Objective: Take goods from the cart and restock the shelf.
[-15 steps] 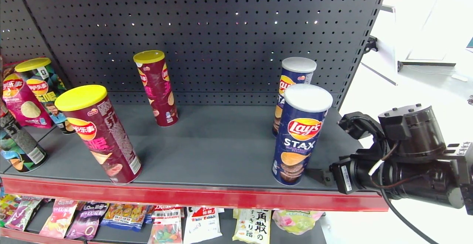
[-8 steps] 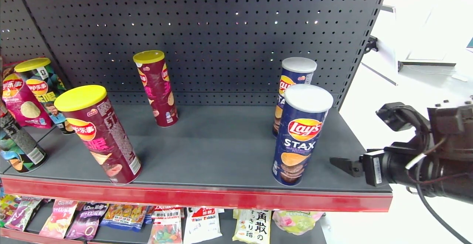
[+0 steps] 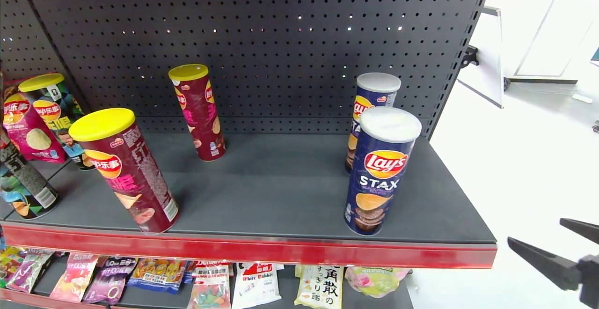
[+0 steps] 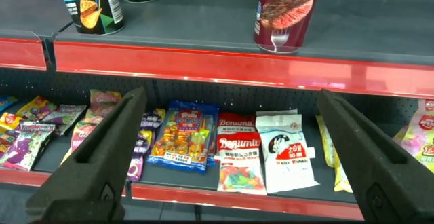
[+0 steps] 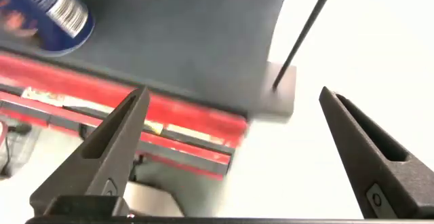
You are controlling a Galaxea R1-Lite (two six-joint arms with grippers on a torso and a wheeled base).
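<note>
Evidently this is a gap between placements: the front blue chip canister [image 3: 380, 171] stands upright near the right front edge of the dark shelf [image 3: 281, 192], with a second blue canister [image 3: 374, 94] just behind it and partly hidden by it. The right gripper [image 3: 536, 231] hangs off the shelf's right end, roughly level with its red front strip [image 3: 248, 250], fingers spread and empty. The left gripper [image 4: 232, 95] is likewise spread wide with nothing in it, facing the snack packets [image 4: 234, 153] on the lower shelf. The next move is probably to fetch another item, which calls for turning to the cart, though where the cart stands cannot be told here. The bare stretch between the maroon canister [image 3: 124, 171] and the blue ones looks the likeliest spot to fill. In the head view the right gripper is cut off at the picture's edge, and in the right wrist view the canister's base is a blur.
</note>
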